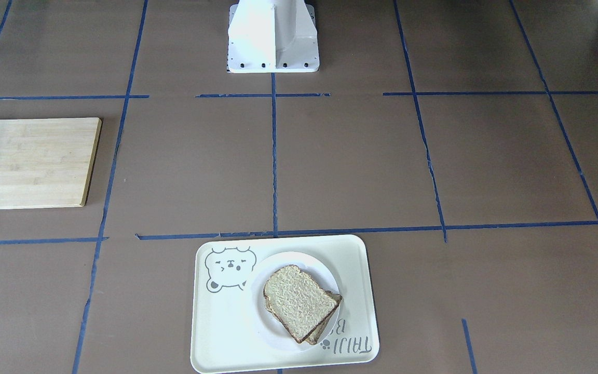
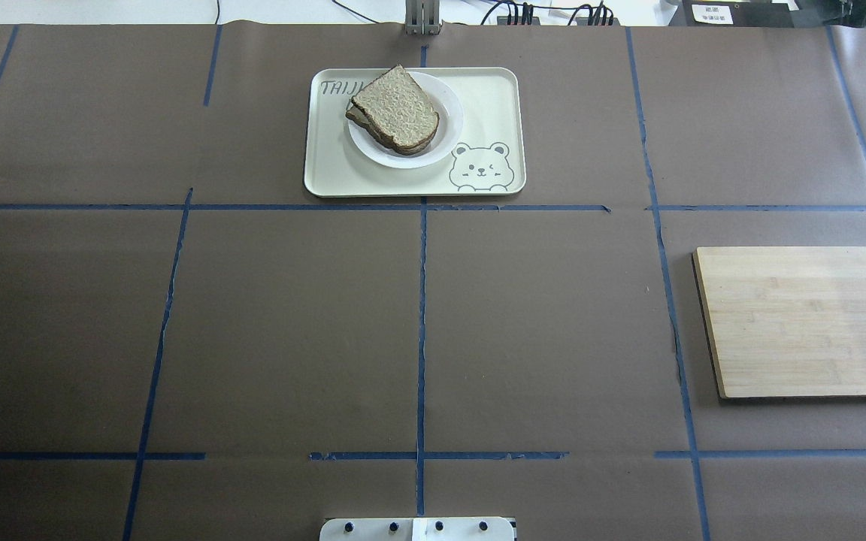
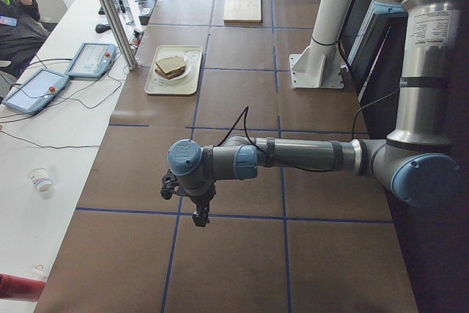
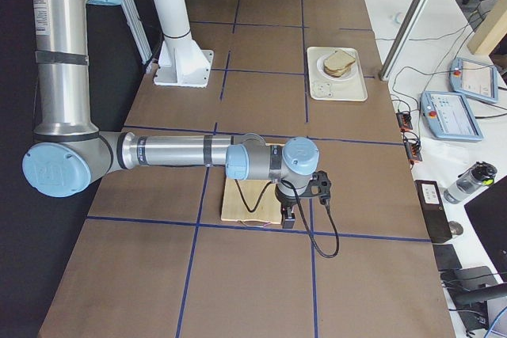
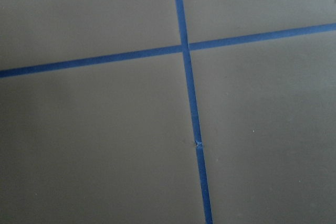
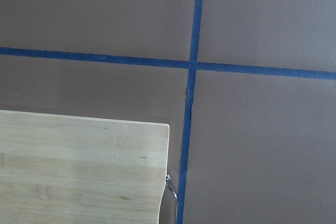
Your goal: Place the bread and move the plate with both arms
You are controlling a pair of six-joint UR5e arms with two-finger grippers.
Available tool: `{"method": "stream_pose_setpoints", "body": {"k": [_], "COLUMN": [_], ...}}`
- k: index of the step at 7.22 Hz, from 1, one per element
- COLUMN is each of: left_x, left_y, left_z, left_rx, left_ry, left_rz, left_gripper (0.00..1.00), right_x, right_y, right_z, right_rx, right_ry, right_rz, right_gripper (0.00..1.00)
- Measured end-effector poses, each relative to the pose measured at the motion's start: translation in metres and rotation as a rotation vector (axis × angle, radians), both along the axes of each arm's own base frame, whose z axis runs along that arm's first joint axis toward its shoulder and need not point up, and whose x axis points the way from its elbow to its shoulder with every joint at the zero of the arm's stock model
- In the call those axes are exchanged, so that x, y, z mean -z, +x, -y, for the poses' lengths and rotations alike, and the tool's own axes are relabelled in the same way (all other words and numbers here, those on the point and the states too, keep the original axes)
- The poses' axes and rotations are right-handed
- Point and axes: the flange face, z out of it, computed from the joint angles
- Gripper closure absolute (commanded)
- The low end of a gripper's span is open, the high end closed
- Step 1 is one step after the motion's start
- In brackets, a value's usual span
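The bread (image 1: 299,301) lies on top of another slice on the plate (image 1: 284,259). The plate sits on a cream tray with a bear drawing (image 1: 216,332) at the table's far middle. They also show in the overhead view: the bread (image 2: 395,109), the plate (image 2: 449,101) and the tray (image 2: 497,98). My left gripper (image 3: 198,216) hangs over bare table far from the tray. My right gripper (image 4: 289,219) hangs at the edge of a wooden board (image 4: 245,199). Both show only in the side views, so I cannot tell if they are open or shut.
The wooden cutting board (image 2: 801,319) lies on my right side of the table, and its corner shows in the right wrist view (image 6: 79,166). The white pedestal base (image 1: 273,36) stands at my edge. Blue tape lines grid the brown table. Operator pendants lie beyond the far edge.
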Motion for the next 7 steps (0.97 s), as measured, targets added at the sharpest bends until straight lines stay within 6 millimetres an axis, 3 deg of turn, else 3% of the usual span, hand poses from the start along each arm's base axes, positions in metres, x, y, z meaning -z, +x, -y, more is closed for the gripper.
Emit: {"method": "stream_pose_setpoints", "body": {"k": [4,7], "left_x": [0.001,0.002], "left_y": [0.000,0.000], "left_z": [0.000,0.000], "left_rx": [0.002,0.003], "left_ry": [-0.001,0.002], "left_rz": [0.000,0.000], "left_gripper": [0.00,0.00], "right_x": [-0.023,-0.026], "right_y": [0.030,0.032], "right_z": [-0.025,-0.029], "right_rx": [-0.062,-0.068], "right_ry": [-0.053,-0.060], "right_rz": [0.001,0.011], "right_gripper": [0.00,0.00]}}
